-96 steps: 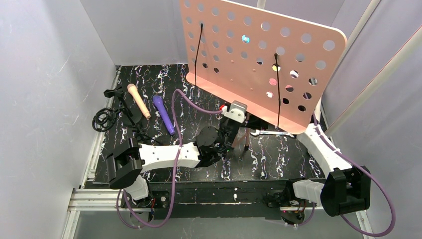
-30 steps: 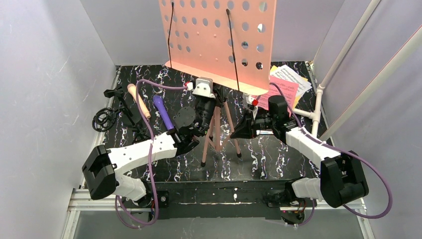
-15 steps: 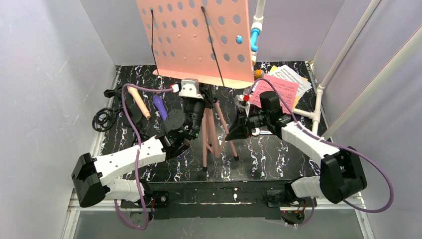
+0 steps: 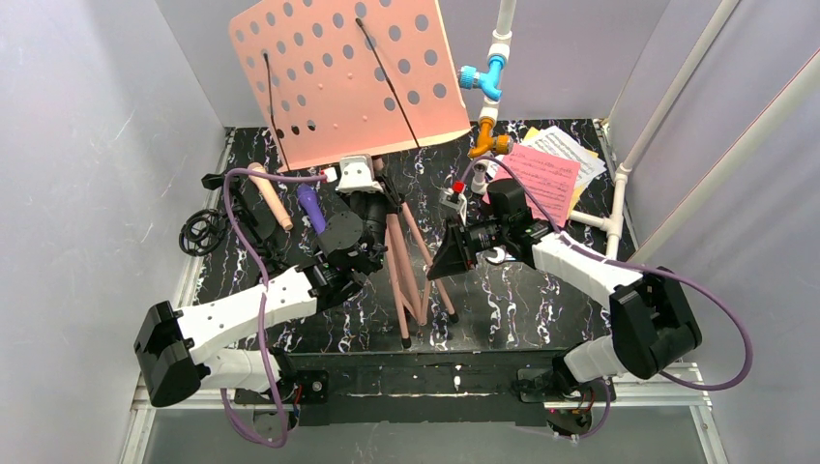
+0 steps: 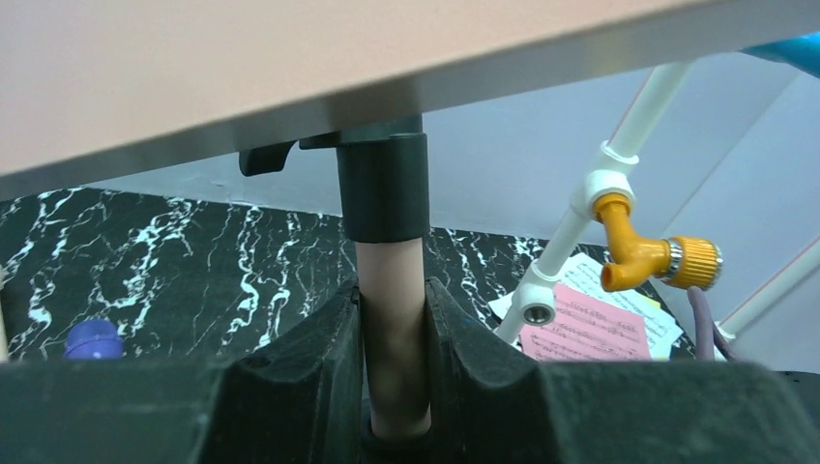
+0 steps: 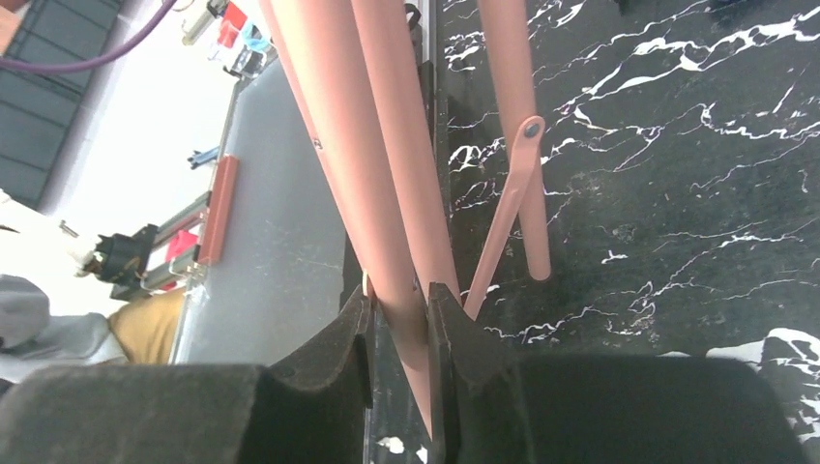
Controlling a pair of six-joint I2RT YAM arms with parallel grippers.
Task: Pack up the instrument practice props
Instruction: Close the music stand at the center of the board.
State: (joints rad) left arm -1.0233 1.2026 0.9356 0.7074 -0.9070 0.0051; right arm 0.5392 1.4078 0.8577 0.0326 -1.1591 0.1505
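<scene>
Top external view: the salmon-pink music rest (image 4: pixel 338 77) stands mid-table (image 4: pixel 522 300), its perforated panel tilted toward the far left. The left gripper (image 5: pixel 392 319) has its jaws clamped on the post just under the black collar (image 5: pixel 385 184). The right gripper (image 6: pixel 398 309) has its jaws pinching one tripod leg (image 6: pixel 387 145). The peach microphone (image 4: pixel 269 196) and purple microphone (image 4: pixel 309 208) lie at the far left, the music sheets (image 4: pixel 541 169) at the far right.

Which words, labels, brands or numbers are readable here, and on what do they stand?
None can be read.
Pink music sheet: printed lines, too small and blurred to read in any view.
White music sheet: printed lines, too small to read.
Music rest: no lettering visible.
</scene>
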